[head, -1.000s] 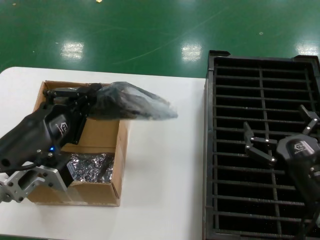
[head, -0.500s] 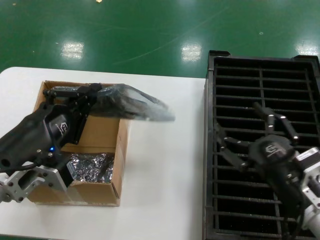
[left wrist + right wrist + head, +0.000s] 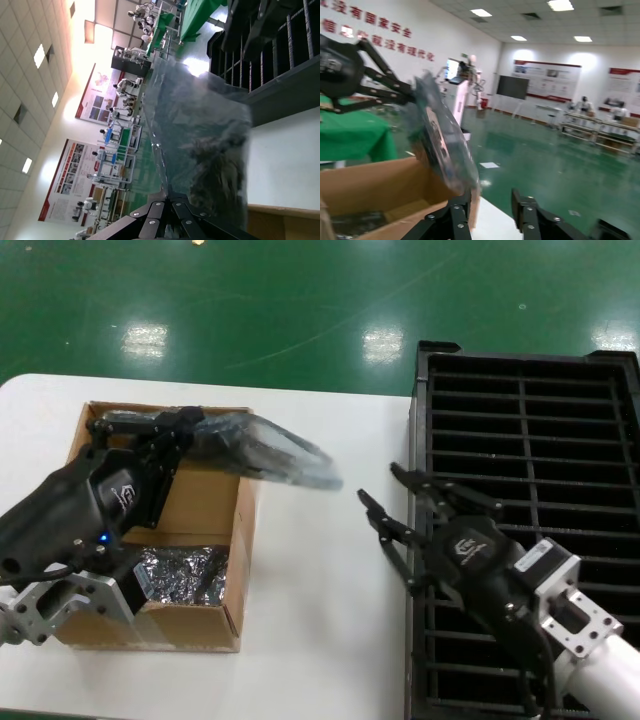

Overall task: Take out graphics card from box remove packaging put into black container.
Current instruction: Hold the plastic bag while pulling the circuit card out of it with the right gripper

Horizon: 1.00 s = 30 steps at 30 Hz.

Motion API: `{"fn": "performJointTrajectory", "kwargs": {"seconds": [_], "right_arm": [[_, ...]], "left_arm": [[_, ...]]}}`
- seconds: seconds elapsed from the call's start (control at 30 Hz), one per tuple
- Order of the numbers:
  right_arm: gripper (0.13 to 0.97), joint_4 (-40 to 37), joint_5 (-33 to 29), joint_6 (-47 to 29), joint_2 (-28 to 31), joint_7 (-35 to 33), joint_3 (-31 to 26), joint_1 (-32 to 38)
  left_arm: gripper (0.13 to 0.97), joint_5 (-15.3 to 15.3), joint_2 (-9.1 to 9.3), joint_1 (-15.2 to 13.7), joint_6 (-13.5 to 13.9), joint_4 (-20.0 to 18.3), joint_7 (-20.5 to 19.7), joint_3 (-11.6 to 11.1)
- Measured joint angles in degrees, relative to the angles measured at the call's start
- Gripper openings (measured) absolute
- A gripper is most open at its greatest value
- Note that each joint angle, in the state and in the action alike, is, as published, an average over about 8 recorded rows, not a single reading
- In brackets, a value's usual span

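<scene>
Above the brown box (image 3: 243,540), my left gripper (image 3: 188,428) is shut on one end of the crinkled grey-blue packaging (image 3: 270,452), holding it in the air. The graphics card (image 3: 235,445) shows as a dark shape inside the bag. In the left wrist view the packaging (image 3: 200,145) rises from my left gripper (image 3: 170,200). My right gripper (image 3: 378,484) is open over the white table, just right of the bag's free end. In the right wrist view my right gripper (image 3: 490,202) is open, with the packaging (image 3: 442,142) ahead of it. The black container (image 3: 530,430) lies to the right.
Shiny crinkled bagged bundles (image 3: 185,575) lie in the box's near half. The white table (image 3: 320,640) has a bare strip between the box and the container. Beyond the table is green floor (image 3: 300,300). The right forearm (image 3: 560,620) crosses over the container's near slots.
My right arm has swung left from over the black container to the table gap, close to the bag's free end. The left gripper holds still; the bag's free end has sagged slightly.
</scene>
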Motion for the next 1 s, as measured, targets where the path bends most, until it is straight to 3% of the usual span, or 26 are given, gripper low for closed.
{"fn": "performJointTrajectory", "kwargs": {"seconds": [0.23,0.53,1.0], "right_arm": [[0.263,0.0,-1.6,-1.2,0.0,1.7,-3.0,2.7],[0.165,1.6,-3.2,-1.3,0.3,2.7,-4.6,4.1],[0.135,5.8,-5.0,-2.1,2.4,3.4,-6.0,3.1]], "left_arm": [[0.139,0.0,0.0,0.0,0.0,0.0,0.0,0.0],[0.139,0.0,0.0,0.0,0.0,0.0,0.0,0.0],[0.139,0.0,0.0,0.0,0.0,0.0,0.0,0.0]]}}
